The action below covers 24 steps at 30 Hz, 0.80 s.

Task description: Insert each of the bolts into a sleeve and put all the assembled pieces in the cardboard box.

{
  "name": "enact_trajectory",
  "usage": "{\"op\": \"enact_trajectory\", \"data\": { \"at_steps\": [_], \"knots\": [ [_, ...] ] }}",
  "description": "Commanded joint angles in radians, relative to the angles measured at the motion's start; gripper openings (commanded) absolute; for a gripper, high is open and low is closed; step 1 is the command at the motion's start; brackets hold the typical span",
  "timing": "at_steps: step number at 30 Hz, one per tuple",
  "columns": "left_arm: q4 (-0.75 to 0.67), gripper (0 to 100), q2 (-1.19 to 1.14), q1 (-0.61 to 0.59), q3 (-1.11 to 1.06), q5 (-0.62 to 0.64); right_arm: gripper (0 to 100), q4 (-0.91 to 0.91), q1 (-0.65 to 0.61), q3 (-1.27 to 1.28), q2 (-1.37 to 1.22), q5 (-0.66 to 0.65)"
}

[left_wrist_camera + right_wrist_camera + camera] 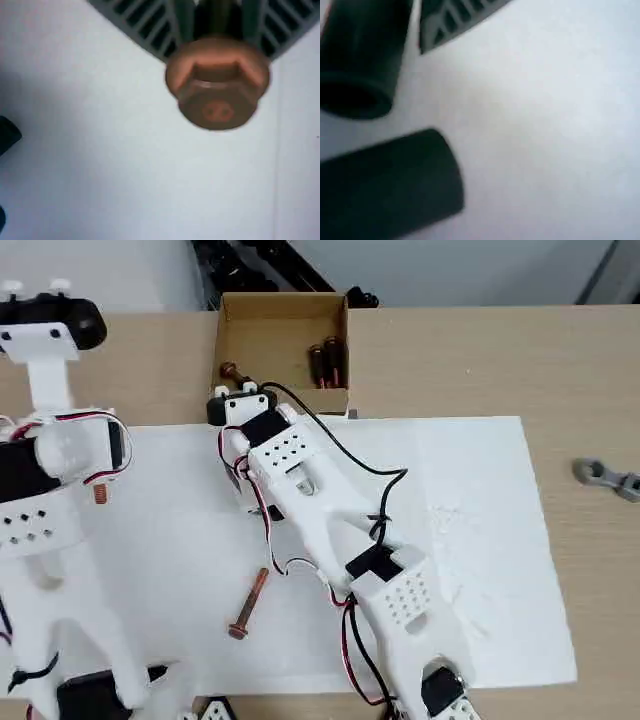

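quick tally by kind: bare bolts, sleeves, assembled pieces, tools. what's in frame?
Bare bolts: 2 (on the white sheet, in the left pincer)
Black sleeves: 2
Assembled pieces in the box: 3, as far as shows
Wrench: 1
Total: 8

Copper-brown bolt (217,90), black sleeves (390,185), brown cardboard box (235,335), white mat (470,480), tan table (560,360).

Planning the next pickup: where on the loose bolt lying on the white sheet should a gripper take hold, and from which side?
Probably mid-shank on the loose bolt, from straight above, closing across it: it lies flat and diagonal on the white sheet, and that leaves the tip free for insertion.
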State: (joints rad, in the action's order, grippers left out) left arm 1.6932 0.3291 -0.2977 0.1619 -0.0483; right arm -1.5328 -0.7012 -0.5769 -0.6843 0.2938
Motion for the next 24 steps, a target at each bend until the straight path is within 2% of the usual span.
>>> {"op": "enact_trajectory", "data": {
  "at_steps": [1,5,24],
  "knots": [
    [-0.005,1,0.041,0.003,0.002,-0.003,16.0,-0.001,-0.004,-0.040,0.005,-0.008],
    [-0.005,1,0.041,0.003,0.002,-0.003,10.2,0.001,-0.004,-0.040,0.004,-0.008],
    [-0.005,1,0.043,0.003,0.002,-0.003,9.7,-0.008,-0.008,-0.040,-0.059,-0.003]
  ]
}}
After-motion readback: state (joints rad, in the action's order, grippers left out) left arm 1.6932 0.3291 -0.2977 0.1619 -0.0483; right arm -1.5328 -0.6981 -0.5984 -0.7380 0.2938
